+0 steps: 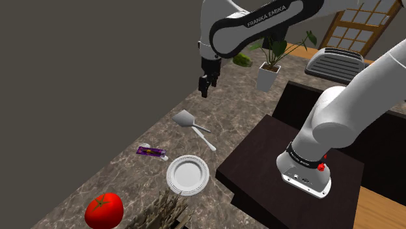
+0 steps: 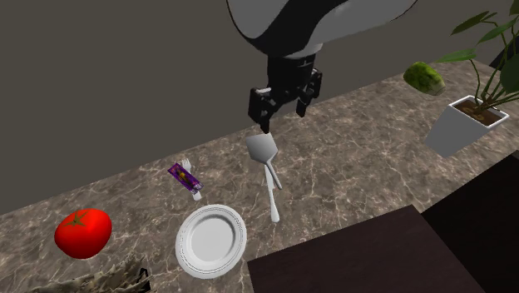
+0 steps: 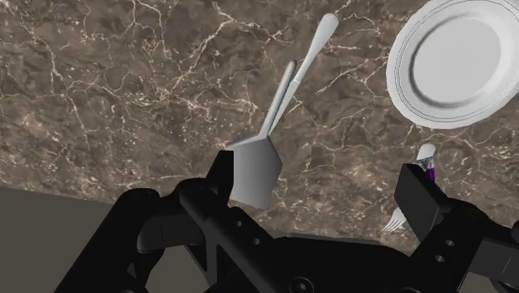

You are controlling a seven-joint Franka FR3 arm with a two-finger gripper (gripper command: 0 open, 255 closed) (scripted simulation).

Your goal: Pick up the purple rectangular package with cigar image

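Where the marble counter [image 1: 127, 179] runs nearest in the shoulder view, a red tomato [image 1: 104, 209] sits beside a bundle of dry twigs [image 1: 162, 211], and the dark box stand [image 1: 260, 182] carries the white arm's base at 3 o'clock of them. Just beyond, a round white plate [image 1: 188, 174] lies flat. The purple rectangular package [image 1: 151, 151] lies flat on the counter at 10 o'clock of the plate, near it but apart, with a small white fork [image 2: 187, 164] showing at its ends; whether the fork is under it or beside it I cannot tell. Farther on, at 12 o'clock of the plate, a white spatula [image 1: 185, 119] rests on the marble, 1 slimmer white utensil [image 3: 312, 50] lying along its handle. The black gripper [image 1: 207, 84] hangs above the counter at 1 o'clock of the spatula's blade, well apart from the package, its 2 fingers [image 3: 220, 171] spread wide with nothing between them; in the wrist view the blade sits by 1 finger and a sliver of the purple package by the other. Farthest off stand a white-potted plant [image 1: 269, 75] and a lumpy green object [image 1: 242, 60].
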